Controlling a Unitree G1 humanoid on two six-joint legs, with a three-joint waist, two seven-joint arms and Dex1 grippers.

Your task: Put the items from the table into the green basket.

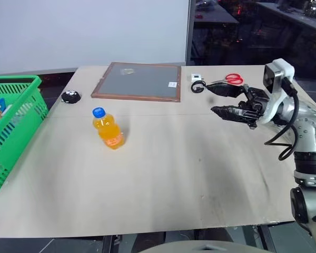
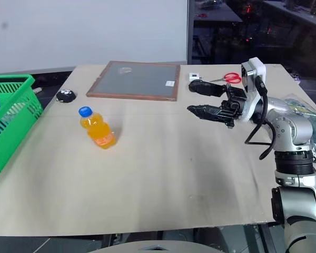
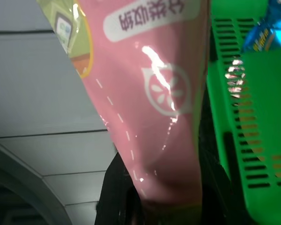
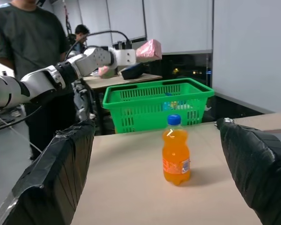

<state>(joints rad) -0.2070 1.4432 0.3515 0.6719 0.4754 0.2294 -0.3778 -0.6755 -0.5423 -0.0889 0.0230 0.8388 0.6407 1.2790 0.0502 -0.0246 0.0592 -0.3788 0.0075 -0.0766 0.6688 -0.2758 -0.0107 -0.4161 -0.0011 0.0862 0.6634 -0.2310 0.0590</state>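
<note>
Green lattice plastic marks the basket [image 1: 21,108], which is standing just off the table's [image 1: 147,184] edge at nine o'clock, with blue packets lying inside it. The small orange-drink bottle [image 1: 107,128], blue cap up, is standing upright on the bare tabletop toward ten o'clock of centre, well apart from the basket. The right gripper [image 1: 217,99] is hovering above the table at two o'clock, its two black fingers spread wide and gripping nothing; in its own wrist view the bottle is sitting between those fingers but far beyond them. The left gripper [image 4: 139,52] is pinching the long pink bag [image 3: 150,93] at one end, holding it in the air near the basket's rim, as seen from the right wrist view. A wood-framed grey board [image 1: 138,81] is lying flat at twelve o'clock, a small black object [image 1: 70,96] beside its left corner, and red-handled scissors [image 1: 229,80] at one o'clock. A crinkly clear bag [image 2: 305,113] is lying at the three o'clock edge. A person in a dark shirt [image 4: 30,37] is standing behind the left arm
</note>
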